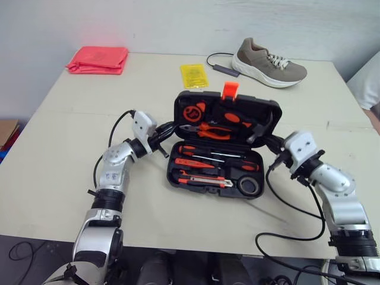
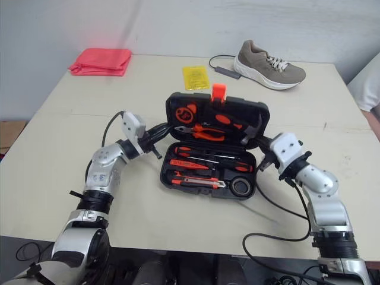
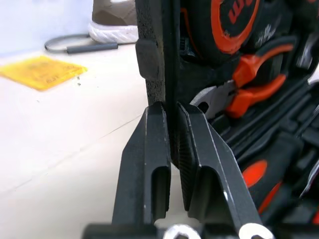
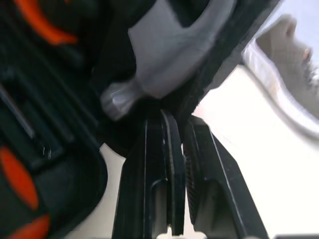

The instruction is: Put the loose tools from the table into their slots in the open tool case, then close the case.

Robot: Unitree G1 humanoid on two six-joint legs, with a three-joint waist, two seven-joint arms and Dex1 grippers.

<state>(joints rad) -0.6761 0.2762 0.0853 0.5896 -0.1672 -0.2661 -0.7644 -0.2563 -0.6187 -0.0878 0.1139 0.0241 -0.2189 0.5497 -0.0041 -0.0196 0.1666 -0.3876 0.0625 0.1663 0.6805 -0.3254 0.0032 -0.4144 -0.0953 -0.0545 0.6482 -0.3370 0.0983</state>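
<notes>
The black tool case (image 1: 178, 176) lies open at the table's middle, its lid (image 1: 233, 107) raised, with an orange latch on top. Orange pliers (image 1: 212, 130), a tape measure (image 1: 191, 113) and a hammer (image 1: 259, 129) sit in the lid. Screwdrivers (image 1: 214, 153), a knife (image 1: 202, 178) and a tape roll (image 1: 250, 186) lie in the base. My left gripper (image 1: 169, 127) is shut on the lid's left edge (image 3: 154, 55), one finger on each side of the wall. My right gripper (image 1: 272, 142) is shut on the lid's right edge beside the hammer head (image 4: 164, 64).
A beige shoe (image 1: 267, 62) and a grey cable (image 1: 222, 68) lie at the back right. A yellow packet (image 1: 194, 75) lies behind the case, and a red cloth (image 1: 98, 59) sits at the back left. A person's white sleeve (image 1: 368, 83) shows at the right edge.
</notes>
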